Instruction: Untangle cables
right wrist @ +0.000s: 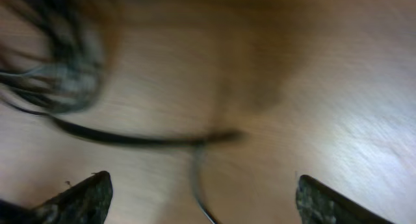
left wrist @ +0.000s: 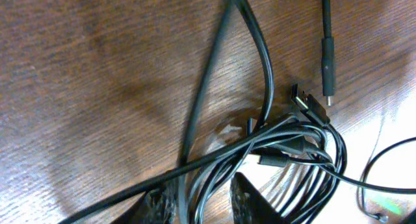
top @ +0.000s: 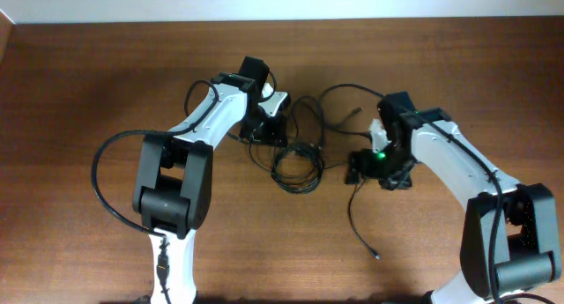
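the left gripper (left wrist: 203, 199) has its jaws partly open around strands of the cables (left wrist: 286, 143) on the bench (left wrist: 78, 68); the right gripper (right wrist: 203, 197) spreads its jaws wide, holding nothing.

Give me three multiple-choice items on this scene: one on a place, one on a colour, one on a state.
1. Where does the tangle of cables lie?
A) between the left gripper and the right gripper
B) at the table's left edge
C) behind the right arm's base

2. What colour are the cables?
A) white
B) black
C) red

3. How do the right gripper's fingers stand?
A) pressed together
B) clamped on a plug
C) spread wide apart

Key: A, the overhead view shows the tangle between them; B, every strand is black; C, the right wrist view shows a wide gap.
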Controlling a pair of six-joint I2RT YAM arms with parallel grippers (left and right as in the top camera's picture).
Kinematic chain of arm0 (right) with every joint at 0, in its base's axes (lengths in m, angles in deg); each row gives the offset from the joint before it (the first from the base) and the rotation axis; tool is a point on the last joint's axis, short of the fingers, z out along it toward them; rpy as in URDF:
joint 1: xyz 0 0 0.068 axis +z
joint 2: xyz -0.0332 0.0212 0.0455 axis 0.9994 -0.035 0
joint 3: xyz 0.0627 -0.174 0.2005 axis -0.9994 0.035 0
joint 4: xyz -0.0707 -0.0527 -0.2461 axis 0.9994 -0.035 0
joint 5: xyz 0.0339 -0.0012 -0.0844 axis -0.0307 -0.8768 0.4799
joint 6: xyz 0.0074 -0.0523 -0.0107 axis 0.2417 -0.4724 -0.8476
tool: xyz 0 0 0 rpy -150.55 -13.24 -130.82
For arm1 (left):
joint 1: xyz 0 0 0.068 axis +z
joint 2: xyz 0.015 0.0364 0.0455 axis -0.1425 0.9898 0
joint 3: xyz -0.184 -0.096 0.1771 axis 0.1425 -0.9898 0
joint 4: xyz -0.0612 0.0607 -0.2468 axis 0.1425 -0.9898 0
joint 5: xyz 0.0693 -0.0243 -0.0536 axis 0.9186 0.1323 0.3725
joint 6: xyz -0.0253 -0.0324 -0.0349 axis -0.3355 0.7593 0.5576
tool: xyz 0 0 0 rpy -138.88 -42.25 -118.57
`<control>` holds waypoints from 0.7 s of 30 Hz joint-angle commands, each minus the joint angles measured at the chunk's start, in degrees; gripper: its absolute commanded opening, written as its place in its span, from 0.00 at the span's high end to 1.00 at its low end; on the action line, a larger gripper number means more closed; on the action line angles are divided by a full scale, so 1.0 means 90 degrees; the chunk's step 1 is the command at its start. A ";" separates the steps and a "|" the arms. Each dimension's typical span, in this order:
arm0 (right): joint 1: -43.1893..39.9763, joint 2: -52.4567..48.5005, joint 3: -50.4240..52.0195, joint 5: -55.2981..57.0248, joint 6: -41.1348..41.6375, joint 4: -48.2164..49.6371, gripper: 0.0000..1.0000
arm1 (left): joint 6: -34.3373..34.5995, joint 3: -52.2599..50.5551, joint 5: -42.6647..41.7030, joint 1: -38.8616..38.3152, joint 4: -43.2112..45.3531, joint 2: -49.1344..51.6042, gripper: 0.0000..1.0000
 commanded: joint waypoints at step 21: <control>0.1044 -0.0005 0.0138 -0.0532 0.1673 0.1401 0.96 | 0.0403 0.0134 0.0384 -0.0362 0.0024 -0.0087 0.87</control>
